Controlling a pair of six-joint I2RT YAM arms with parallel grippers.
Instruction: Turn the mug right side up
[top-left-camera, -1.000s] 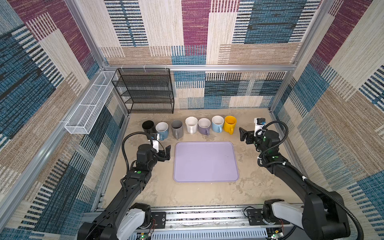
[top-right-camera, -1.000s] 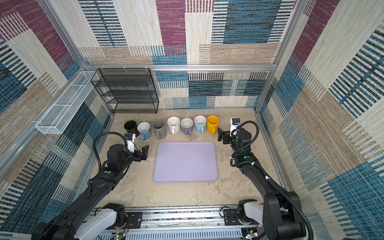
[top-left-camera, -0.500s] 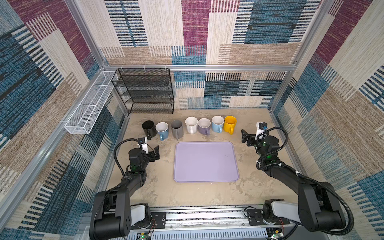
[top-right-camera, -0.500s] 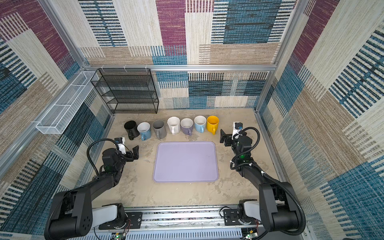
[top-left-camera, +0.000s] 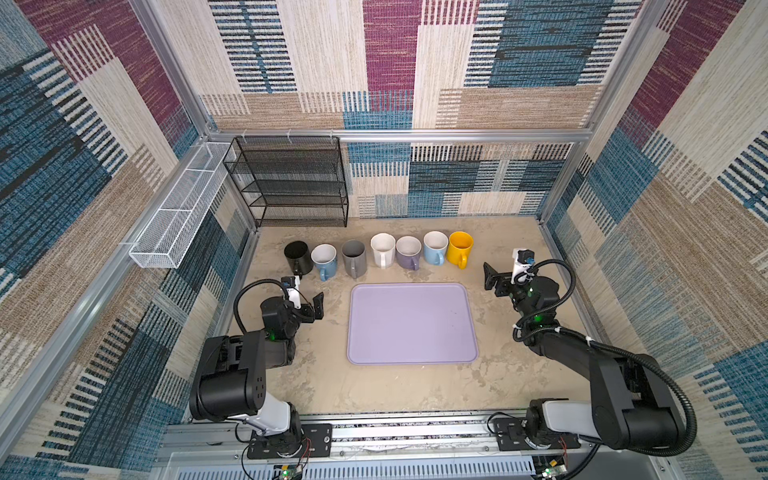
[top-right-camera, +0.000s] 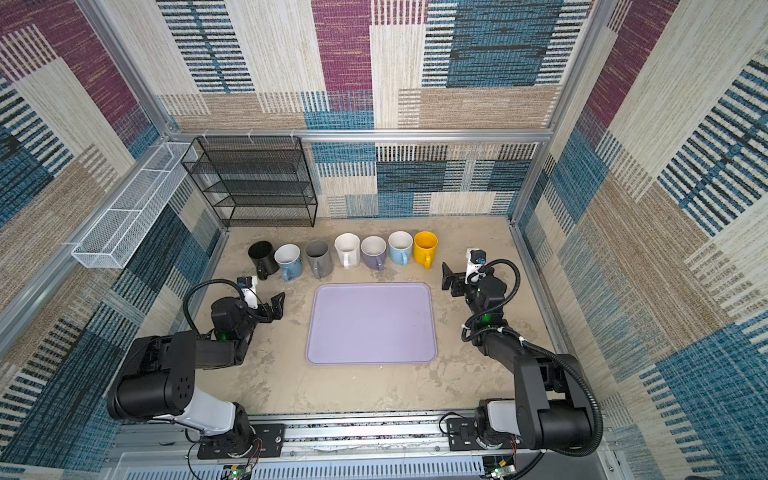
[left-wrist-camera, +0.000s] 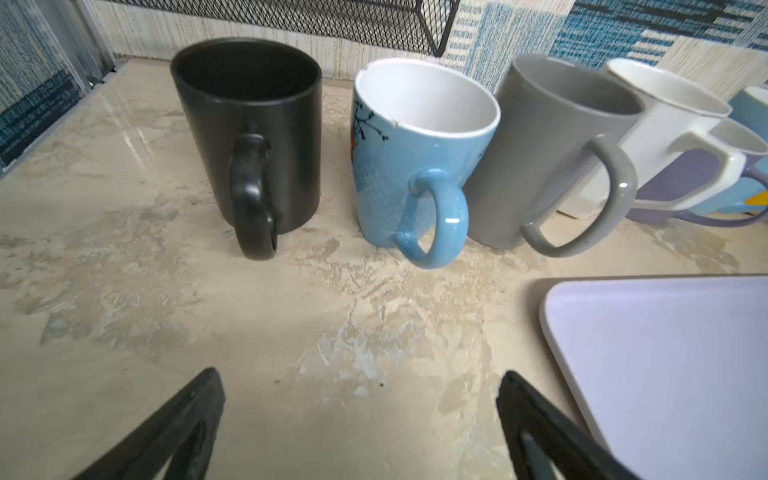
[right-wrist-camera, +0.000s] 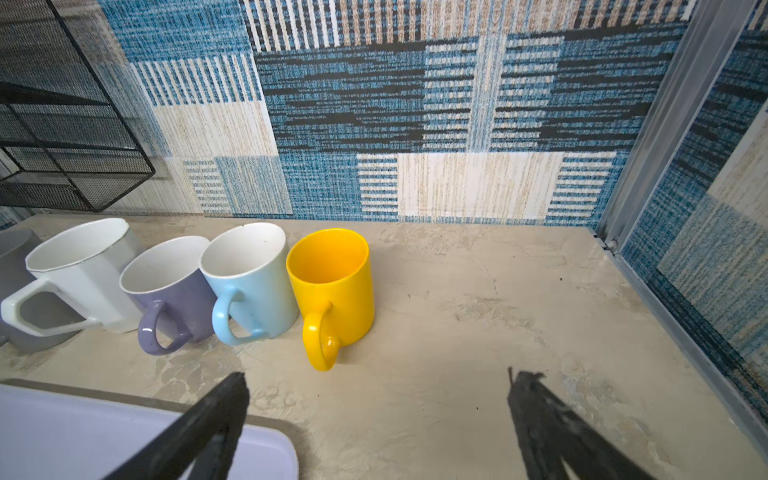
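Nearest, the left gripper (left-wrist-camera: 359, 376) and the right gripper (right-wrist-camera: 379, 376) sit low over the beige stone-look tabletop (top-left-camera: 399, 386). Both have their jaws spread wide and hold nothing, and they flank the flat lavender plastic tray (top-left-camera: 411, 324). Beyond the tray, seven ceramic mugs (top-left-camera: 382, 251) stand in a row, every mouth up and handles toward the arms, from the matte black mug (top-left-camera: 298, 257) at the left to the yellow mug (top-left-camera: 459, 248) at the right. Behind them stands a black wire-mesh shelf rack (top-left-camera: 291, 183).

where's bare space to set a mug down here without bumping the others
The purple tray holds nothing. Bare tabletop lies between the yellow mug and the right wall, and in front of the tray toward the arm bases. Crowded: the seven-mug row, packed from black mug to yellow.
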